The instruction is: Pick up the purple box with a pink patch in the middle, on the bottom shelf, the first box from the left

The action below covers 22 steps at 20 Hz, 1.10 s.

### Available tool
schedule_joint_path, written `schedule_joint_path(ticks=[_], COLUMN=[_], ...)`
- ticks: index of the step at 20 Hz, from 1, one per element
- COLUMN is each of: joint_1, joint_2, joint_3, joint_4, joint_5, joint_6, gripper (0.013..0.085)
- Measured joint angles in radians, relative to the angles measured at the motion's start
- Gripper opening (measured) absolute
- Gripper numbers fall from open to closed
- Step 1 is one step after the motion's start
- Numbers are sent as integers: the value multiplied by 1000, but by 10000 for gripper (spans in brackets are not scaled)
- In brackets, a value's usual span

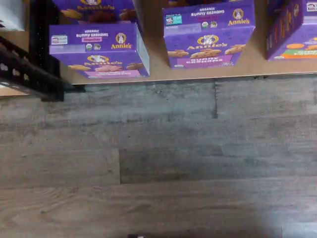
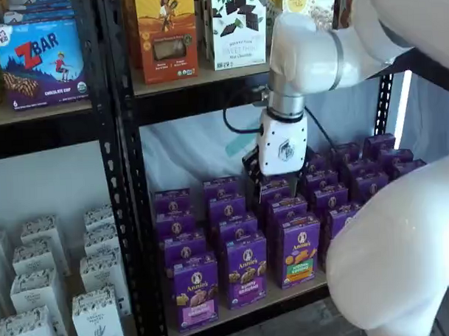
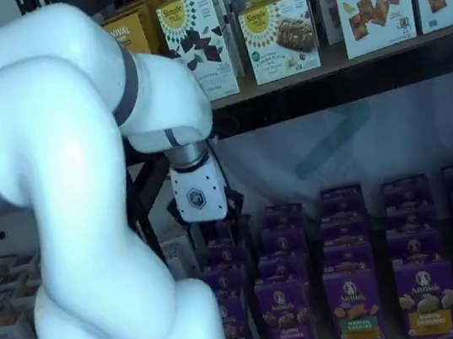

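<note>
The purple box [image 1: 99,49] with a pink patch stands at the front left corner of the bottom shelf [image 1: 156,54]. In a shelf view the purple box [image 2: 196,293] heads the left column, upright, on the bottom shelf [image 2: 288,293]. Beside it stand a like box with a purple band [image 2: 246,270] and one with a green-and-orange patch [image 2: 300,250]. My gripper [image 2: 282,179] hangs over the rows farther back, right of and above the purple box, open and holding nothing. The gripper [image 3: 207,225] also shows below the white arm, which hides a little of the left column.
Several more purple boxes [image 2: 343,186] fill the rows behind. A black perforated upright [image 2: 125,179] stands just left of the purple box. White boxes [image 2: 44,285] sit in the neighbouring bay. A higher board [image 2: 199,77] carries other goods above the gripper. Grey wood floor [image 1: 158,163] lies in front.
</note>
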Motion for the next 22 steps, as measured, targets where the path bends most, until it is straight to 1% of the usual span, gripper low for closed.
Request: schedule_joint_path(ticks=[3, 8, 12, 22], joint_1=[17, 42, 60, 93], joint_2=[71, 178, 255, 424], joint_3=[5, -13, -26, -59], joint_4=[-7, 0, -6, 22], joint_5=[-80, -158, -227, -364], joint_6=[17, 31, 49, 50], gripper=[850, 850, 850, 850])
